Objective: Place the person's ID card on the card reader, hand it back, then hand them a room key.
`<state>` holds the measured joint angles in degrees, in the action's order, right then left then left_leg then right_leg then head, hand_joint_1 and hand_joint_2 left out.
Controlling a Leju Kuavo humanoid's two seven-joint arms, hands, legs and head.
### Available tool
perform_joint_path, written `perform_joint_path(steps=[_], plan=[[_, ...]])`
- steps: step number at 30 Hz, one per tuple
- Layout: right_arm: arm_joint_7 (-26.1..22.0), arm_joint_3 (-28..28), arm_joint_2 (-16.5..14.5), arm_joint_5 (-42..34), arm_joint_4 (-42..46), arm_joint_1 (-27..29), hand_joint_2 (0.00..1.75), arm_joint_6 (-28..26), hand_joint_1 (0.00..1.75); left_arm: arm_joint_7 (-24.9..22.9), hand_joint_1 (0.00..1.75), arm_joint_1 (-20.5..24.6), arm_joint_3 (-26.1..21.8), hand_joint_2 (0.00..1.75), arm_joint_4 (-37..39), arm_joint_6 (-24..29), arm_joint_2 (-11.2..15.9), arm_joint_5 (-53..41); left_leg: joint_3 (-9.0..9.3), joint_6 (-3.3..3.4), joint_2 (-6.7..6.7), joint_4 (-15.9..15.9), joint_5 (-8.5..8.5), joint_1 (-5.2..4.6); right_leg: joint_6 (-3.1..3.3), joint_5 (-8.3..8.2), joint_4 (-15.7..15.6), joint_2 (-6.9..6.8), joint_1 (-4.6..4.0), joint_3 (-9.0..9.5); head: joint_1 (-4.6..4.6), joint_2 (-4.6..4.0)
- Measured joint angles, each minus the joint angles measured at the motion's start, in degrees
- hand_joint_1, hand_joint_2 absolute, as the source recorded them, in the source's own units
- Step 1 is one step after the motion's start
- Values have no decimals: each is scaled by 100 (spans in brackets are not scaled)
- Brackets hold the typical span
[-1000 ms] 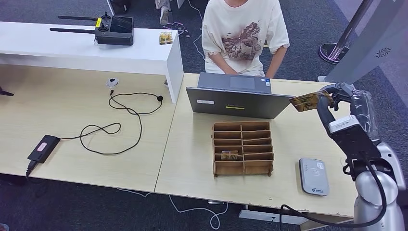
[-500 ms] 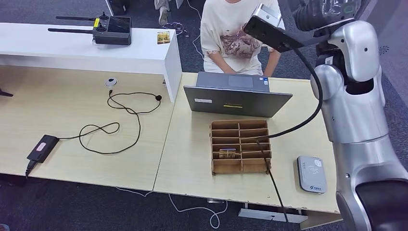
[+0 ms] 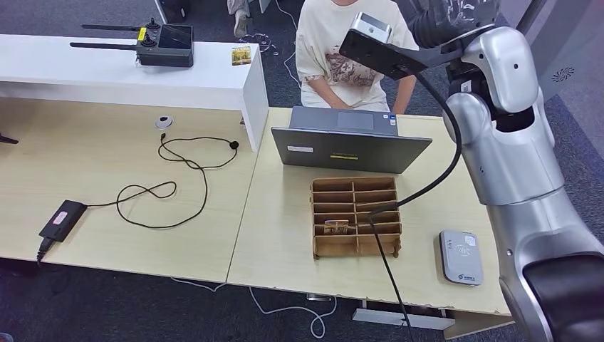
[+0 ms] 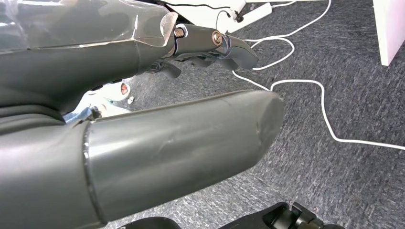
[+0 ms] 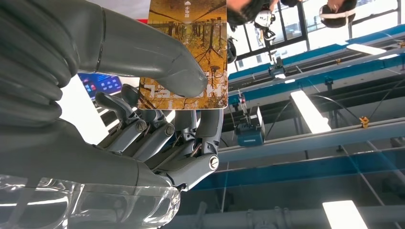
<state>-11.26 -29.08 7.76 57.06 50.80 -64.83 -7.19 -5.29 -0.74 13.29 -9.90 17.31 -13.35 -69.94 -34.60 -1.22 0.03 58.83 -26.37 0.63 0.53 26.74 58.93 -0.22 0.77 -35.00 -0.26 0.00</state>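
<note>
While my right hand [image 5: 143, 119] pinches the gold-brown patterned card [image 5: 184, 52] raised toward the seated person [image 3: 349, 50], my left hand [image 4: 143, 109] hangs empty; the grey card reader [image 3: 461, 257] lies bare, so a handover seems underway.

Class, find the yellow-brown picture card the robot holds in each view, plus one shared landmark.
Head view: not in it.
Left wrist view: not in it.
Right wrist view: yellow-brown picture card pinched in the right hand.
Shared landmark: right hand, at head view's top edge.
</note>
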Motion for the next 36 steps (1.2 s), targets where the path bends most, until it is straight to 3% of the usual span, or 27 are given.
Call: perform_joint_path(steps=[15, 36], plan=[[98, -158, -71, -12, -360, -250, 175, 76, 175, 0, 0, 0, 0, 0, 0, 0, 1, 9, 0, 0, 0, 0, 0, 0, 0, 0, 0, 0, 0, 0, -1, 0], [732, -272, -504, 177, -2005, -911, 175, 93, 175, 59, 0, 1, 0, 0, 0, -36, 2, 25, 0, 0, 0, 0, 0, 0, 0, 0, 0, 1, 0, -1, 0, 0]])
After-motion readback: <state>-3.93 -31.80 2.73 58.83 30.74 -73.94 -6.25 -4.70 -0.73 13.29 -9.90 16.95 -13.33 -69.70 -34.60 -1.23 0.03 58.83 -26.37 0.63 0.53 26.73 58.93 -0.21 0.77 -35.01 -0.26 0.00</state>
